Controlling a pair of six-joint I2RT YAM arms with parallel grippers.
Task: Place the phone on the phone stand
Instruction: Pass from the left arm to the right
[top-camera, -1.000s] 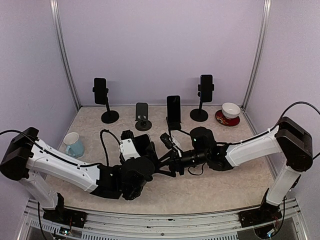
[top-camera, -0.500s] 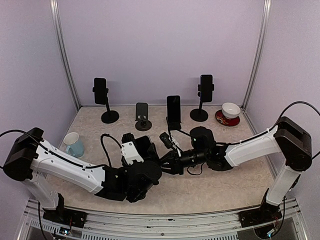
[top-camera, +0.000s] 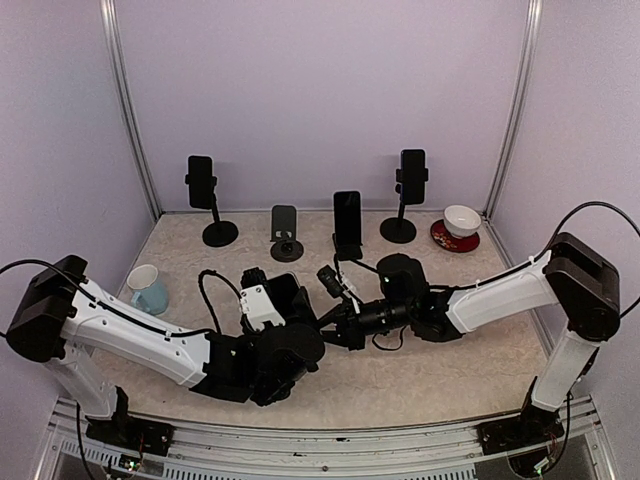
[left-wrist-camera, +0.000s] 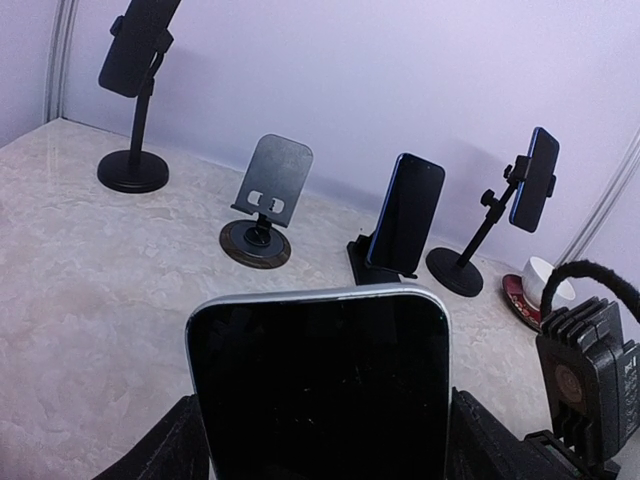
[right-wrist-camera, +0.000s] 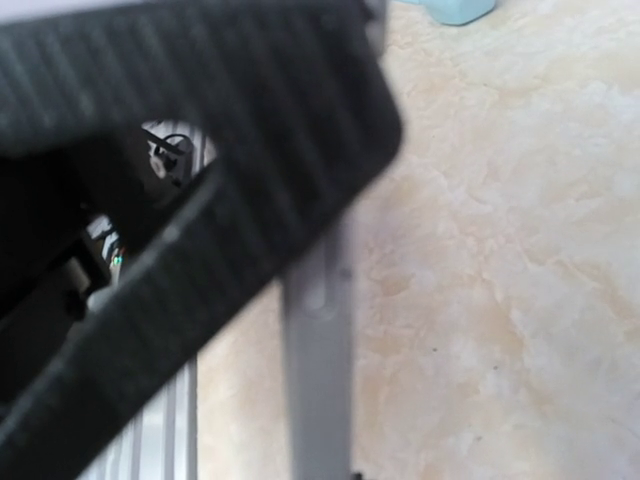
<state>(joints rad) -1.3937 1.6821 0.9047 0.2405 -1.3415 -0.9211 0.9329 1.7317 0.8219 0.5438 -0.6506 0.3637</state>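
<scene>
The phone (left-wrist-camera: 318, 390) has a black screen and a silver rim. It stands upright between the fingers of my left gripper (left-wrist-camera: 325, 440), which is shut on its two long sides. From the right, my right gripper (top-camera: 335, 318) meets the phone (top-camera: 290, 292) at table centre and is shut on its thin edge. In the right wrist view that silver edge (right-wrist-camera: 320, 370) runs down to the bottom middle; my own dark, ribbed finger fills the upper left there. The empty phone stand (top-camera: 285, 235), a grey plate on a round base (left-wrist-camera: 265, 195), stands at the back.
Three other stands at the back hold phones: back left (top-camera: 203, 185), centre (top-camera: 347, 225), right (top-camera: 411, 175). A light blue cup (top-camera: 148, 290) sits at the left. A white bowl on a red saucer (top-camera: 460, 222) sits back right. Both arms crowd the table's middle.
The right gripper's jaws have closed onto the phone's edge. The left arm has shifted slightly right, its grip on the phone unchanged.
</scene>
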